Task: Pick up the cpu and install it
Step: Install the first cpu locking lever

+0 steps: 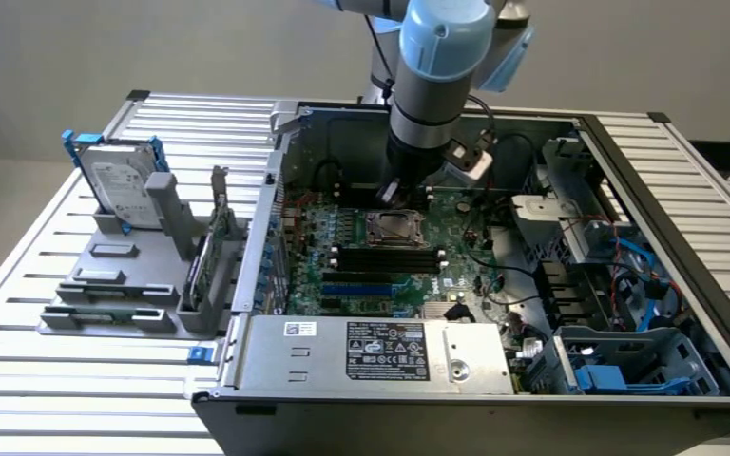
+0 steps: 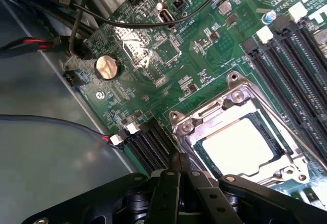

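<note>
The cpu (image 2: 239,147), a flat square chip with a pale silver top, lies inside the dark metal-framed socket (image 2: 232,99) on the green motherboard (image 2: 153,45). In the exterior view the cpu (image 1: 392,226) shows as a light square in the socket, in the middle of the open computer case. My gripper (image 2: 180,164) hangs shut just beside the socket's corner, its black fingers pressed together with nothing between them. The arm reaches down into the case, and the gripper (image 1: 397,193) sits just behind the socket.
Black memory slots (image 2: 291,66) run beside the socket. A coin battery (image 2: 106,68) and loose black cables (image 2: 92,15) lie nearby. The power supply (image 1: 378,351) fills the case's front left. A hard drive (image 1: 122,185) stands in a grey holder at the exterior view's left.
</note>
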`<state>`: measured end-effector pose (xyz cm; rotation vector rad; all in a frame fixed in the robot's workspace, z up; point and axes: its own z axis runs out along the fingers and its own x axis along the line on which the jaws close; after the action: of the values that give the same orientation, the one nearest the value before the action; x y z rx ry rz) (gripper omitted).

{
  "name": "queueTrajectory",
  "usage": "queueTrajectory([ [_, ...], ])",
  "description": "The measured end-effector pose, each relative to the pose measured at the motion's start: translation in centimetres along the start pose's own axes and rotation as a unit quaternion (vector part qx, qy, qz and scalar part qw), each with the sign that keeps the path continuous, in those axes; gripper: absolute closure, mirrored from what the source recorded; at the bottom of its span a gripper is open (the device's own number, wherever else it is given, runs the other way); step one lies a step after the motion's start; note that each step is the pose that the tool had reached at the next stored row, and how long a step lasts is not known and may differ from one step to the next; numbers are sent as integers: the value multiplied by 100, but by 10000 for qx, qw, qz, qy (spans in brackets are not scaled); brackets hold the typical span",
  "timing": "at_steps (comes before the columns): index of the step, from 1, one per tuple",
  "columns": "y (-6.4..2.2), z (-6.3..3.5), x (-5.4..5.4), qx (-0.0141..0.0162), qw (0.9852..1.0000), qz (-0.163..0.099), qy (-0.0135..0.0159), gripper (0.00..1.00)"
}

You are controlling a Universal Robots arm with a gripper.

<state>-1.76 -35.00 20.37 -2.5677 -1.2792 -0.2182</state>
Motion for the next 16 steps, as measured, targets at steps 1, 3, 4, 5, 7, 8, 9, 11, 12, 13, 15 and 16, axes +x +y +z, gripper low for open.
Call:
queueTrajectory([
  [1, 9, -14, -15, 10, 10000, 7, -6, 89],
  [3, 32, -44, -52, 32, 10000, 18, -20, 89],
  [4, 43, -58, -72, 42, 10000, 23, -25, 89],
  [5, 55, -72, -93, 50, 10000, 27, -31, 89],
  [7, 74, -99, -132, 68, 10000, 35, -41, 89],
  [8, 82, -113, -150, 77, 10000, 39, -45, 89],
  [9, 87, -127, -169, 83, 9999, 42, -48, 89],
  [11, 91, -158, -205, 94, 9999, 45, -49, 89],
  [12, 91, -174, -223, 99, 9999, 47, -49, 89],
  [13, 90, -191, -240, 102, 9999, 48, -49, 89],
  [15, 85, -227, -276, 109, 9999, 50, -48, 89],
  [16, 82, -244, -292, 113, 9999, 51, -47, 89],
])
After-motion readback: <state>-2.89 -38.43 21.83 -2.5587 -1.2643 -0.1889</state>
